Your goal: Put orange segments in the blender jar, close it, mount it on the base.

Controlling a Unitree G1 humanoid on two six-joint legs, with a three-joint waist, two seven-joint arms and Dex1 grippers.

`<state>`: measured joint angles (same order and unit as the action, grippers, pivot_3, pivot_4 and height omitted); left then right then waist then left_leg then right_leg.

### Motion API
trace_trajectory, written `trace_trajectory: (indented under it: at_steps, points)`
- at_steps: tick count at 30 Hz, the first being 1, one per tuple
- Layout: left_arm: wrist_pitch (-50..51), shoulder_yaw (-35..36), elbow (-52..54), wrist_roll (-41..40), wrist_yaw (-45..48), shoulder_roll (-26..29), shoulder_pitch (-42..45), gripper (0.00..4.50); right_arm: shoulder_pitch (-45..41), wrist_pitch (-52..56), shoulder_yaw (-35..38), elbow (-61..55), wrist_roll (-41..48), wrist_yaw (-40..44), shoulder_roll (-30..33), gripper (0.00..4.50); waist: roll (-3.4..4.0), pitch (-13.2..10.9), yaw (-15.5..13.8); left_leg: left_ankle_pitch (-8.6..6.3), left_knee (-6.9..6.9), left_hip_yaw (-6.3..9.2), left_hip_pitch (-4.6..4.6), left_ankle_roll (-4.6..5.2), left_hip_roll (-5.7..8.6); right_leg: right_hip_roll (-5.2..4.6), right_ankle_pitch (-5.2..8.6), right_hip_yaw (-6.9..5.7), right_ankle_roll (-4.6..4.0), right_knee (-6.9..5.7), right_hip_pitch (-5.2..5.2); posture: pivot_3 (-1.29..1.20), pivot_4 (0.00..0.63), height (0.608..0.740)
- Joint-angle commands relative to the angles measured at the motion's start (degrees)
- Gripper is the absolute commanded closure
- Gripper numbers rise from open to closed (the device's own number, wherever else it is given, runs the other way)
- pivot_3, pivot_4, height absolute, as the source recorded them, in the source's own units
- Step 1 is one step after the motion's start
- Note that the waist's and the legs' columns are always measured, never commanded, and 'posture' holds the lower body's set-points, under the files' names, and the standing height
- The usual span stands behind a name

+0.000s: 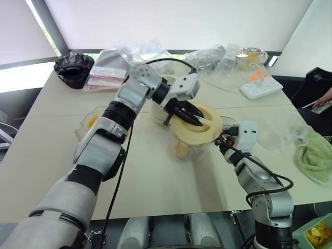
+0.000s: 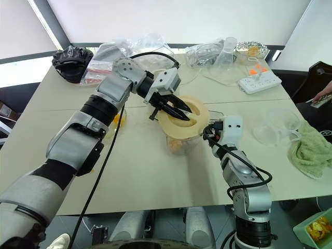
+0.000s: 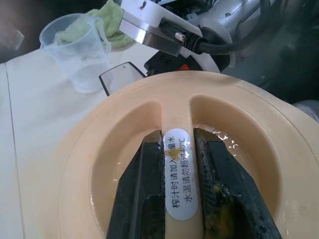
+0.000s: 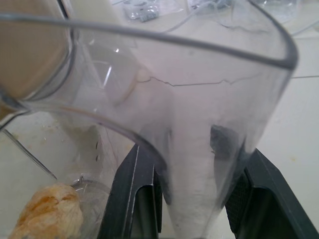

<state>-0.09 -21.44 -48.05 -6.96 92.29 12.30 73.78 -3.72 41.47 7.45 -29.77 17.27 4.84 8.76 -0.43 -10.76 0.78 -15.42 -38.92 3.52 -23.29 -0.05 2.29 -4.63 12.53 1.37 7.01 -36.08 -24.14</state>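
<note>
Pressing the cream lid (image 2: 182, 120) down onto the blender jar (image 2: 182, 141), the left gripper (image 3: 180, 199) has its fingers (image 3: 142, 199) pinched narrow on the lid's central ridge, the one with the white label. The jar stands near the middle of the tabletop (image 2: 155, 181), and the right gripper (image 4: 192, 199), at the jar's three o'clock, clasps the clear handle between its fingers to steady it. At least one orange segment (image 4: 47, 214) lies at the jar's bottom, so the filling looks done, or nearly so. The closing is the step in hand: the lid sits over the jar's mouth, but whether it is fully seated cannot be told. What is left, by my reading, is to seat the lid and mount the jar on the base. A shallow clear dish (image 2: 118, 118) with orange pieces sits at the jar's nine o'clock, and a green cloth (image 2: 311, 150) lies at the tabletop's three o'clock edge.
</note>
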Motion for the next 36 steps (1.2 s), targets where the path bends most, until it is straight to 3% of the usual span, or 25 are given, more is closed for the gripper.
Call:
trace_trajectory:
  at_steps: [1,4,11,26,36]
  points:
    - [1.4,-4.4,-2.1,3.4,0.2,0.4,-4.0,4.21,-2.0,-4.4,0.9,-8.2,5.0,2.4,-1.7,3.55,0.0,0.0,0.0,0.0,0.0,0.0,0.0,0.0,0.0,0.0,0.0,0.0,0.0,0.0,0.0,0.0,0.15,0.74]
    - [1.7,-4.0,-1.3,5.1,0.2,0.5,-4.6,4.21,-2.4,-4.2,-0.3,-8.1,3.5,2.4,-0.9,3.55,0.0,0.0,0.0,0.0,0.0,0.0,0.0,0.0,0.0,0.0,0.0,0.0,0.0,0.0,0.0,0.0,0.15,0.74]
    - [12.1,-4.3,5.0,9.0,-11.4,2.3,-7.7,4.21,-4.2,-5.0,-2.2,-7.1,0.4,1.8,0.0,3.55,0.01,0.0,-0.2,0.0,0.0,0.03,0.0,0.0,-0.02,0.0,0.0,0.0,0.0,0.0,0.01,0.0,0.15,0.74]
    - [48.1,-5.9,25.6,10.0,-30.7,6.5,-15.0,4.21,-6.4,-5.9,-3.3,-5.5,-1.5,2.6,-1.3,3.55,0.02,0.0,0.0,-0.01,0.15,0.12,0.86,0.0,-0.09,-0.04,0.24,-0.04,-0.09,0.16,0.89,0.0,0.15,0.74]
    - [56.5,-3.0,31.6,7.2,-36.9,6.6,-16.4,4.21,-8.7,-6.3,-3.6,-3.2,-1.7,4.4,-0.6,3.55,0.03,0.0,0.2,-0.01,0.27,0.1,0.92,-0.01,-0.11,-0.05,0.25,-0.02,-0.11,0.17,0.88,0.0,0.15,0.74]
